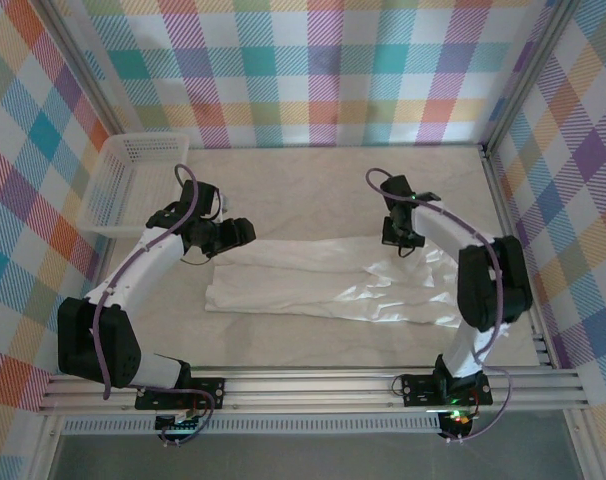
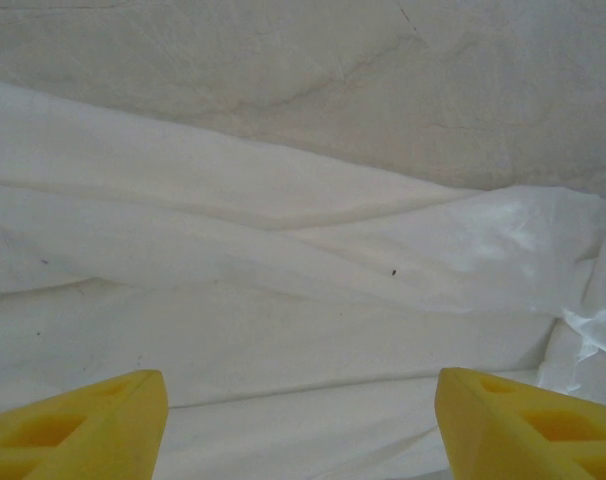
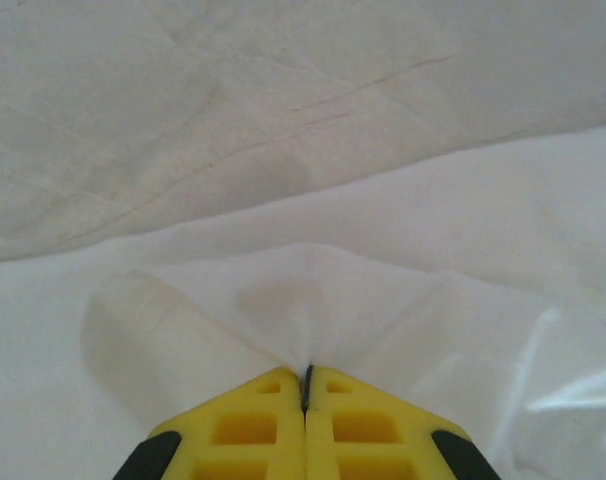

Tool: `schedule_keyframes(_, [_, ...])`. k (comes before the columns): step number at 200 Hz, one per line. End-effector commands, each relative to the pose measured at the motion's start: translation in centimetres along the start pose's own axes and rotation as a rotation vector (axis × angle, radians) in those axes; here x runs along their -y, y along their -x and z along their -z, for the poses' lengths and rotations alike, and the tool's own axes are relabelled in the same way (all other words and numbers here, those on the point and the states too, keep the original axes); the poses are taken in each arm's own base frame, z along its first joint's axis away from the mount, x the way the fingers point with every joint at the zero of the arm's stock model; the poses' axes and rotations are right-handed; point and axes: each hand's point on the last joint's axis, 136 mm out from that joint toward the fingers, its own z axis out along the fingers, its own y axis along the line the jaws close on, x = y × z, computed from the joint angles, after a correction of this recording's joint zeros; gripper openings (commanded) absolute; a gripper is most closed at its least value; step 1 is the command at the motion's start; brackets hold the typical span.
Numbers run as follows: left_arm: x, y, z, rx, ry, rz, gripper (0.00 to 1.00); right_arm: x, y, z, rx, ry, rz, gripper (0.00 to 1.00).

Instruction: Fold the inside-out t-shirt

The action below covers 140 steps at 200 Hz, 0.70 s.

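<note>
The t-shirt (image 1: 323, 285) lies flat on the counter (image 1: 313, 170) as one long strip. Its long way runs from the left side to the right side, a bit closer to the near edge than to the far edge. It is soft, thin white cloth. The left part is smooth, and the right part is more wrinkled and a little shiny.

The right tool (image 3: 305, 385) is closed tight on a small pinch of the shirt's far edge, near the right end. The cloth rises like a little tent up into its yellow tips.

The left tool (image 2: 303, 400) is wide open and holds nothing. It hangs over the shirt's left end, by the far left corner, and the long strip runs away from it toward the right.

Each tool is at its own end of the far edge, and I think the next move is for the right tool to move the cloth at its end, while the left tool stays put. The cloth is floppy and may sag in the middle.

A white mesh basket (image 1: 123, 180) sits at the far left corner, well apart.
</note>
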Motion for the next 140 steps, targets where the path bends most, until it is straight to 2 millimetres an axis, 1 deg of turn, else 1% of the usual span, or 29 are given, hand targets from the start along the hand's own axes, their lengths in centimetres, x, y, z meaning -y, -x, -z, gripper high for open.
schedule_keyframes(1, [0.5,-0.1,-0.5,-0.01,-0.017,-0.01,0.71,3.1,-3.5,0.8,-0.021,-0.056,-0.09,0.03])
schedule_keyframes(17, [0.5,-0.1,-0.7,-0.017,-0.019,-0.01,0.71,5.2,-6.7,1.3,-0.004,-0.059,-0.212,0.05])
schedule_keyframes(20, [0.5,-0.2,-0.8,-0.02,-0.019,-0.01,0.71,5.8,-7.8,1.3,-0.005,-0.06,-0.252,0.05])
schedule_keyframes(24, [0.5,-0.2,-0.8,-0.021,-0.018,-0.009,0.71,6.1,-8.4,1.3,-0.001,-0.055,-0.278,0.05])
schedule_keyframes(25, [0.5,-0.2,-0.8,-0.021,-0.019,-0.009,0.71,6.3,-9.1,1.3,-0.005,-0.052,-0.3,0.05])
schedule_keyframes(26, [0.5,-0.2,-0.8,-0.021,-0.019,-0.009,0.71,6.3,-9.1,1.3,-0.005,-0.052,-0.3,0.05])
schedule_keyframes(29, [0.5,-0.2,-0.9,-0.022,-0.02,-0.009,0.71,6.7,-10.1,1.2,-0.003,-0.041,-0.344,0.06])
schedule_keyframes(30, [0.5,-0.2,-0.9,-0.022,-0.02,-0.009,0.71,6.7,-10.1,1.2,-0.003,-0.041,-0.344,0.06])
schedule_keyframes(34, [0.5,-0.2,-0.9,-0.021,-0.019,-0.008,0.71,7.0,-11.2,1.2,0.002,-0.021,-0.397,0.08])
schedule_keyframes(43, [0.5,-0.2,-1.0,-0.023,-0.021,-0.009,0.71,7.4,-12.5,1.1,0.018,0.018,-0.471,0.15])
schedule_keyframes(44, [0.5,-0.2,-1.0,-0.023,-0.021,-0.009,0.71,7.5,-12.7,1.1,0.024,0.027,-0.487,0.18])
schedule_keyframes(49, [0.5,-0.2,-1.1,-0.024,-0.02,-0.008,0.71,7.8,-13.1,1.3,0.044,0.044,-0.52,0.24])
schedule_keyframes(55, [0.5,-0.2,-1.0,-0.025,-0.02,-0.009,0.71,8.2,-12.9,1.8,0.084,0.063,-0.556,0.32])
schedule_keyframes(61, [0.4,-0.3,-1.1,-0.026,-0.019,-0.008,0.71,8.7,-12.4,2.3,0.128,0.069,-0.576,0.38])
schedule_keyframes(75, [0.5,-0.3,-1.1,-0.029,-0.024,-0.008,0.71,9.3,-10.2,4.1,0.244,0.1,-0.583,0.49])
schedule_keyframes(88, [0.8,-0.5,-1.1,-0.035,-0.038,-0.01,0.72,8.3,-7.5,5.6,0.327,0.161,-0.517,0.55])
schedule_keyframes(93, [1.1,-0.5,-1.2,-0.039,-0.052,-0.014,0.72,7.6,-6.4,6.1,0.351,0.193,-0.479,0.56])
schedule_keyframes(101, [1.6,-0.8,-1.5,-0.053,-0.07,-0.022,0.7,6.2,-5.1,6.5,0.358,0.236,-0.406,0.56])
schedule_keyframes(107, [2.0,-1.1,-1.7,-0.067,-0.074,-0.03,0.67,5.2,-4.4,6.4,0.347,0.263,-0.355,0.56])
schedule_keyframes(113, [2.1,-1.5,-2.2,-0.084,-0.061,-0.029,0.6,4.2,-3.8,6.3,0.331,0.286,-0.31,0.56])
schedule_keyframes(119, [2.2,-1.8,-2.6,-0.099,-0.042,-0.031,0.49,3.3,-3.5,5.9,0.296,0.298,-0.265,0.53])
schedule_keyframes(120, [2.2,-1.9,-2.7,-0.102,-0.038,-0.031,0.45,3.1,-3.4,5.8,0.288,0.298,-0.259,0.53])
schedule_keyframes(127, [2.2,-2.5,-3.4,-0.124,-0.013,-0.029,0.26,2.5,-3.3,5.0,0.231,0.286,-0.228,0.44])
schedule_keyframes(130, [2.3,-2.7,-3.7,-0.133,-0.002,-0.03,0.2,2.3,-3.2,4.8,0.211,0.28,-0.219,0.4])
schedule_keyframes(140, [2.2,-3.3,-4.8,-0.161,0.038,-0.029,0.0,1.7,-3.4,3.3,0.117,0.247,-0.176,0.23])
